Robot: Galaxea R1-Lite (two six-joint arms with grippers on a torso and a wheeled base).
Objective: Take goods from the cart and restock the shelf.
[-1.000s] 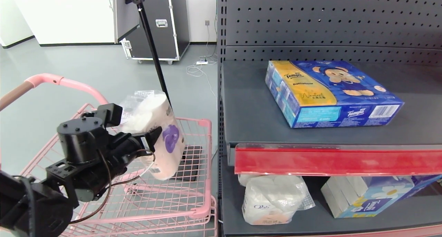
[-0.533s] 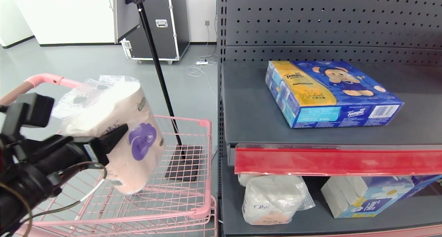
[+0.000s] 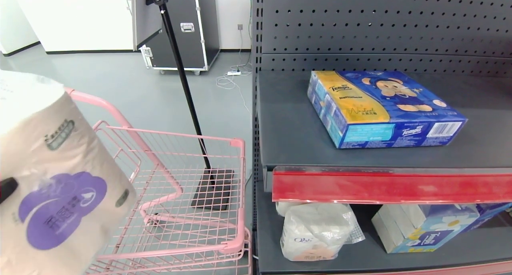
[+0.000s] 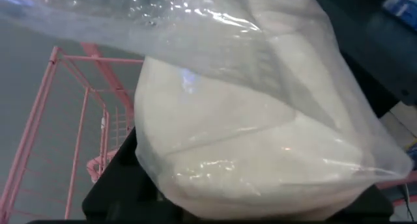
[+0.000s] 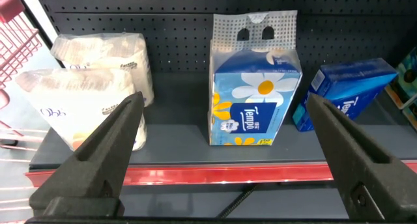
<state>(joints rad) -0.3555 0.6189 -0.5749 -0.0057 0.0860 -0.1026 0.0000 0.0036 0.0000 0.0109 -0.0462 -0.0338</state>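
In the head view we see the toilet paper pack (image 3: 52, 179) held up close at the left, over the left side of the pink cart (image 3: 180, 155), with the left gripper (image 3: 7, 185) clamped on it. A blue tissue box (image 3: 380, 107) lies on the upper shelf (image 3: 292, 139).

In the left wrist view the pack's clear wrap (image 4: 260, 120) presses against the gripper.

In the right wrist view the right gripper (image 5: 223, 100) stands wide apart, holding nothing, facing the lower shelf (image 5: 182, 146) with white roll packs (image 5: 98, 87) and a flowered tissue pack (image 5: 257, 100).
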